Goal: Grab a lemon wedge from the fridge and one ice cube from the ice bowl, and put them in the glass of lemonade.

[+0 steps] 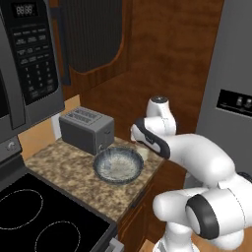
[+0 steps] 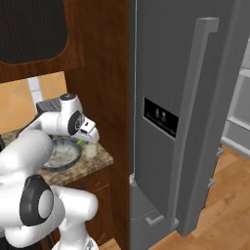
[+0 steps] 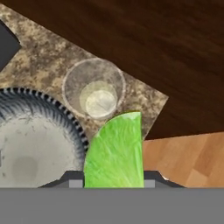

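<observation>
Lemon wedge (image 3: pixel 114 151) above glass of lemonade (image 3: pixel 94 87), ice bowl (image 3: pixel 30 144) beside.

a speckled granite counter (image 1: pixel 64 167) carries the toaster (image 1: pixel 86 129), ice bowl (image 1: pixel 118 165) and glass of lemonade (image 3: pixel 93 89).

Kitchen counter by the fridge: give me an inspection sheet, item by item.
Surface: speckled granite counter, beside a black cooktop.
Job's things: ice bowl on the counter; glass of lemonade beside it near the counter corner; lemon wedge in the gripper; fridge door open.
Clutter: toaster behind the bowl.
Grippers: gripper shut on the wedge, above the counter.
Cables: nothing seen.
Surroundings: microwave, wood cabinets, wood floor.
</observation>
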